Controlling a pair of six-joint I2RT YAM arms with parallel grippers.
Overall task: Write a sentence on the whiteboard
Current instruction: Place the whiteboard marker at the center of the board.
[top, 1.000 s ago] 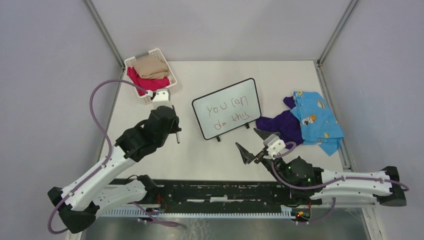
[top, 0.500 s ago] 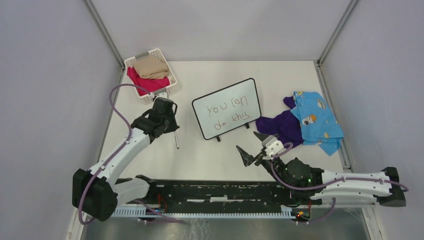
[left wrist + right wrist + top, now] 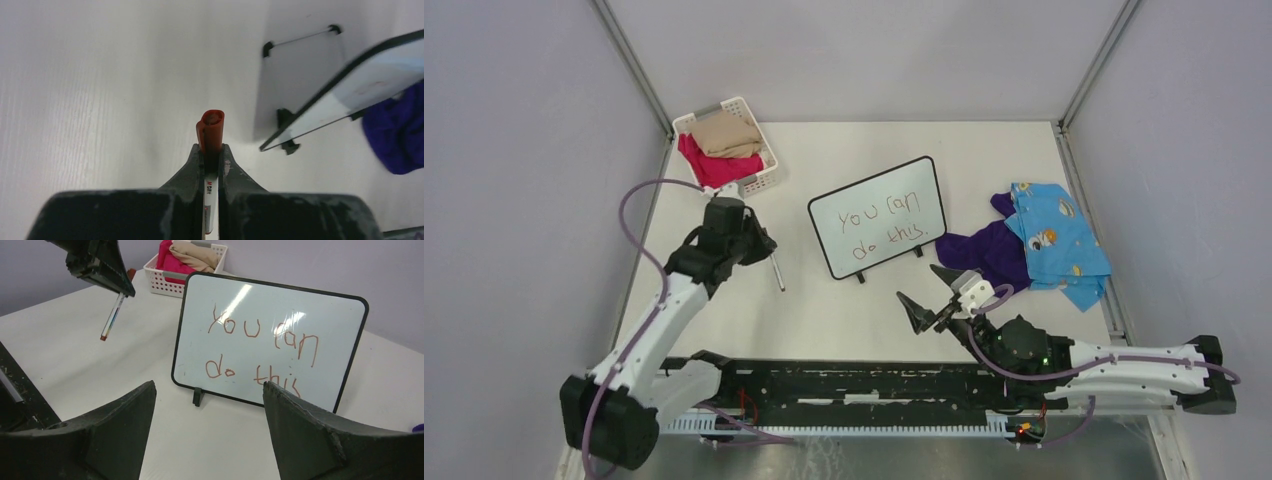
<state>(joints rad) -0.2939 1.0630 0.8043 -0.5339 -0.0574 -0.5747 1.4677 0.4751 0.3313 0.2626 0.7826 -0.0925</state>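
One basket (image 3: 746, 107) and clothes (image 3: 1044, 245) flank the whiteboard (image 3: 879, 216); left end effector (image 3: 211, 152) clamps a marker (image 3: 210, 131), right end effector (image 3: 916, 281) gapes.

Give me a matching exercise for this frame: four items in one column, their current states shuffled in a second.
Column 1
1. whiteboard
2. marker
3. white basket
4. right gripper

Column 2
A. open, holding nothing
B. clamped in the left gripper
C. holds a pink cloth and a tan cloth
D. upright, written on in red

Pairs: 1-D, 2-B, 3-C, 4-A
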